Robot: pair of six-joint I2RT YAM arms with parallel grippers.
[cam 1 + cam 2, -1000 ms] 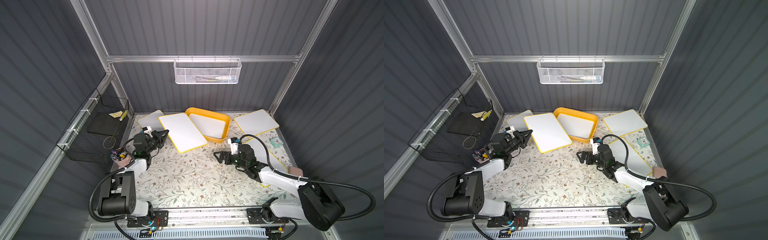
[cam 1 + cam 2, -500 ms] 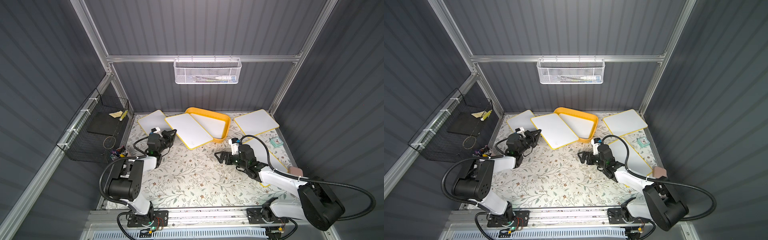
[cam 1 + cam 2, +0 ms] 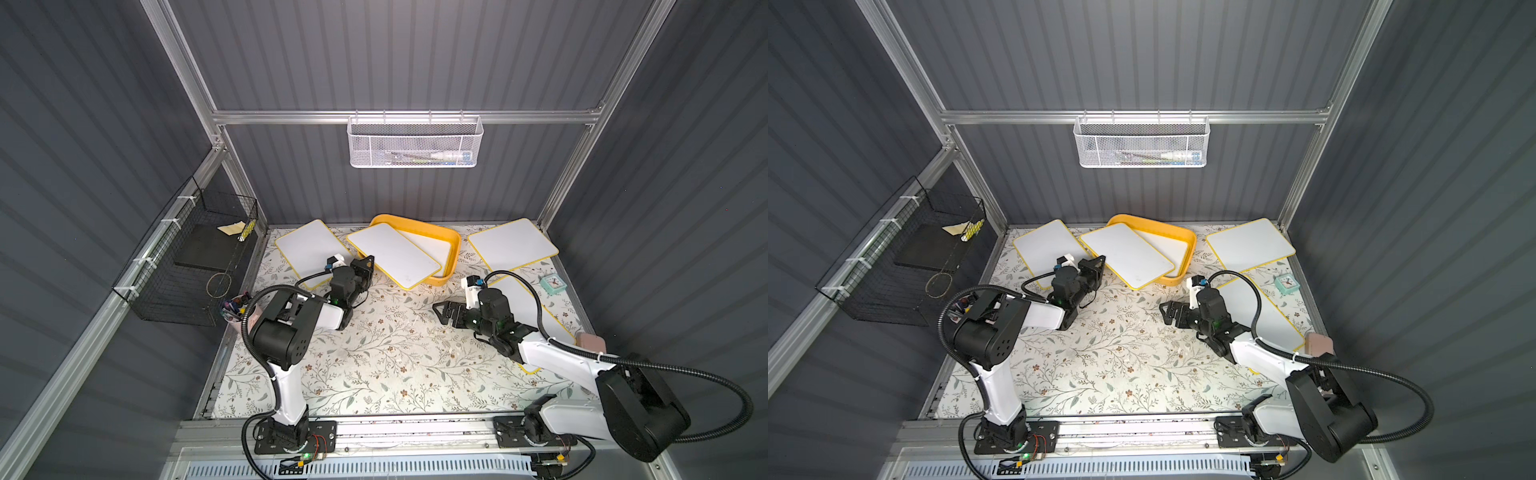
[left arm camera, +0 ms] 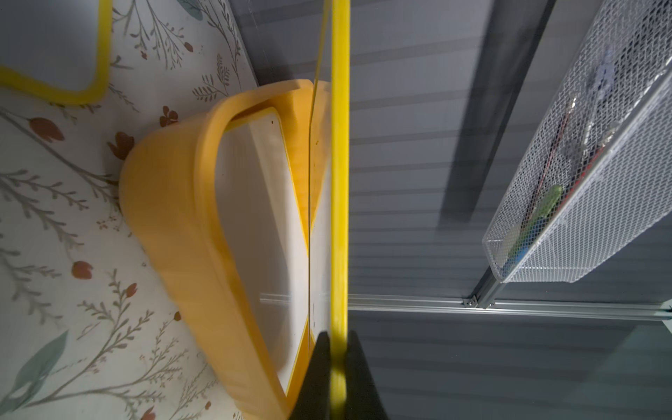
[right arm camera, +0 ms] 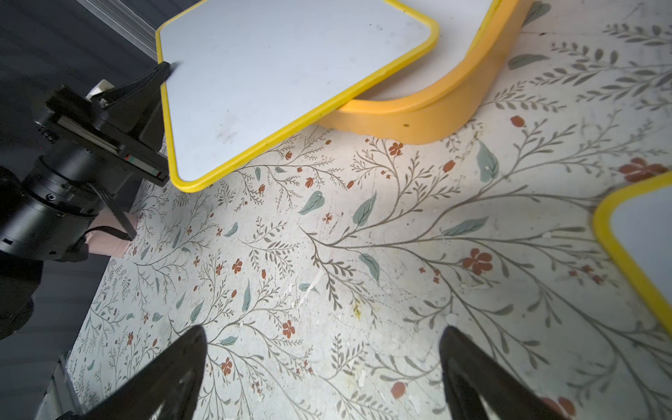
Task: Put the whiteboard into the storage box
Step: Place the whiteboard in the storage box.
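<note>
Yellow-edged whiteboard (image 3: 392, 254) lies askew over yellow-orange storage box (image 3: 441, 277), overhanging its rim

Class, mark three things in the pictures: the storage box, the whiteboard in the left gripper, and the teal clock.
storage box (image 3: 436, 281), in a top view, outer wall.
whiteboard (image 3: 392, 255), in a top view, white face.
teal clock (image 3: 552, 284), in a top view, dial.

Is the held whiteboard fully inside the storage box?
No, only partly. The whiteboard is skewed over the storage box rim, one corner overhanging the table, left gripper shut on its edge.
</note>
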